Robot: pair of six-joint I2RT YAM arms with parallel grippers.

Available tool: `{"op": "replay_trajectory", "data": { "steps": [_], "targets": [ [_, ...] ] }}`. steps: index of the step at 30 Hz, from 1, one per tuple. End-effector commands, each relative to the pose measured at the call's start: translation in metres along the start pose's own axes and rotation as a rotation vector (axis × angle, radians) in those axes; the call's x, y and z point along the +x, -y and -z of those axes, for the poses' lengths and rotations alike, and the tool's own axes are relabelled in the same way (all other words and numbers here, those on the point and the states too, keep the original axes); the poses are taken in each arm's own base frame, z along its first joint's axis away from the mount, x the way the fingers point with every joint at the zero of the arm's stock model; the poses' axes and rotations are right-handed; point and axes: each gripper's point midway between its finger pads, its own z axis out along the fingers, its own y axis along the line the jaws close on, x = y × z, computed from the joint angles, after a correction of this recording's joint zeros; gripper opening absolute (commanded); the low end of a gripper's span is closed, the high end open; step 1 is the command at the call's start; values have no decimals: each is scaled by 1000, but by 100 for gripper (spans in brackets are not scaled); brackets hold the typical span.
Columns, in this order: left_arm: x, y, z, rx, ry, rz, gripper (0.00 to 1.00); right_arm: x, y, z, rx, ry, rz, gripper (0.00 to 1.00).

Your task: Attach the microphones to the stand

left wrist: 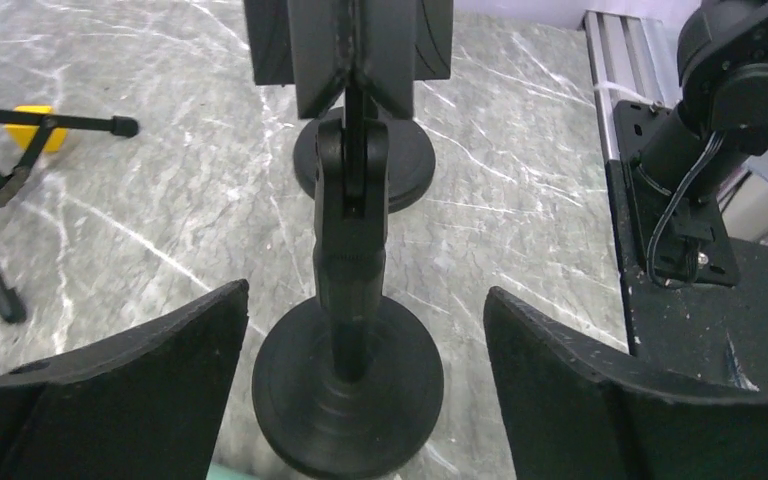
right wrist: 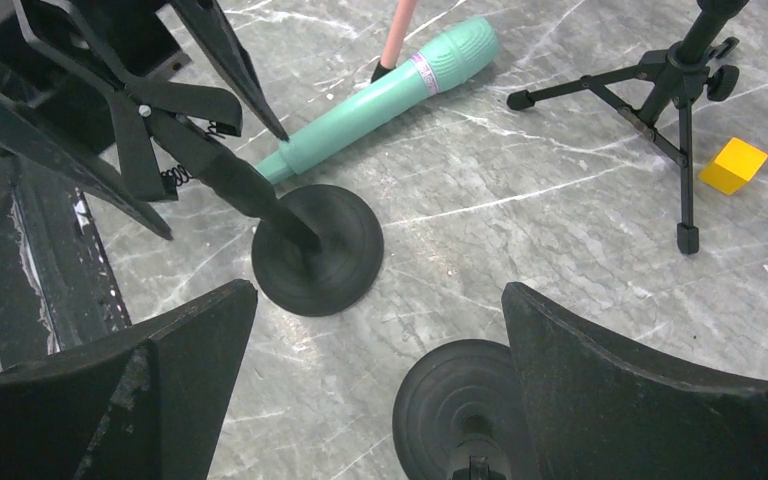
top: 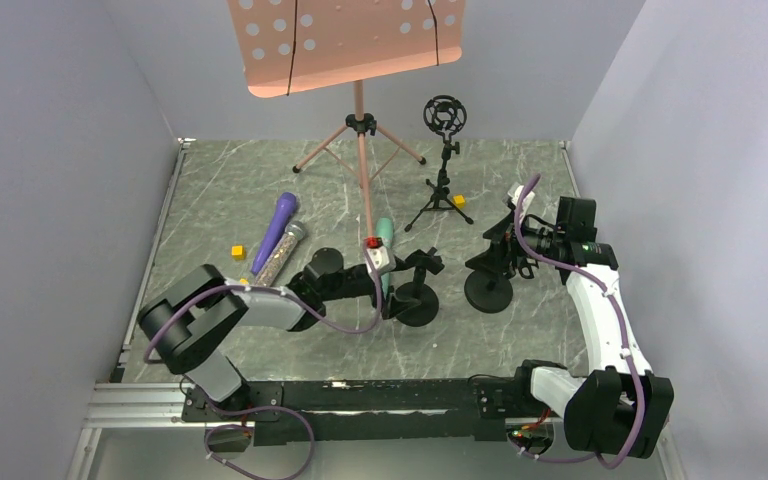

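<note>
Left claw: released; its fingers stand wide on either side of the left desk stand and touch neither the stem nor the round base
Right claw: released, fingers spread wide; it hangs over the round base of the right desk stand and grips nothing
Mint green microphone: flat on the counter; tail end close to the left desk stand's base, head by a foot of the pink music stand; not on any stand
Purple microphone: flat on the counter, left of the music stand's legs, slanted, head away from the arms
Silver microphone: just beside the purple one on its right, same slant; grey mesh head at the far end
Desk stands: both upright, near each other, clips empty
Shock mount: black ring on a small tripod at the back, right of the music stand
Yellow blocks: one left of the purple microphone; one by the tail end of the silver microphone; the other by the tripod's feet
</note>
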Motion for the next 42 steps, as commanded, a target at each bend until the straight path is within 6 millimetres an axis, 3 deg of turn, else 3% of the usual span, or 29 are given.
{"op": "replay_trajectory", "data": {
  "steps": [1,4,7,10,13,17,22,28,31,35,42],
  "targets": [
    [-39,-1,20,-90,125,-11,94,-12,0,3,-3,15,102,100],
    [-38,-8,41,-203,96,43,99,-12,-1,3,-4,17,116,100],
    [-26,-29,65,-395,3,158,99,-13,-1,3,0,19,116,100],
    [-4,-53,91,-632,-122,381,99,-15,4,4,26,25,107,100],
    [17,-59,102,-717,-236,614,99,-16,10,3,60,27,83,100],
    [33,-60,96,-793,-330,801,99,-14,18,2,89,19,46,100],
    [46,-83,90,-973,-424,828,95,-14,21,2,105,20,40,100],
    [61,-94,53,-985,-605,769,90,-14,22,3,112,16,41,100],
    [73,-101,52,-1055,-683,716,88,-14,22,3,117,16,44,100],
    [86,-106,49,-1078,-758,676,66,-16,21,4,116,19,48,100],
    [103,-106,47,-1101,-835,636,66,-16,20,4,111,21,48,100]
  ]
}}
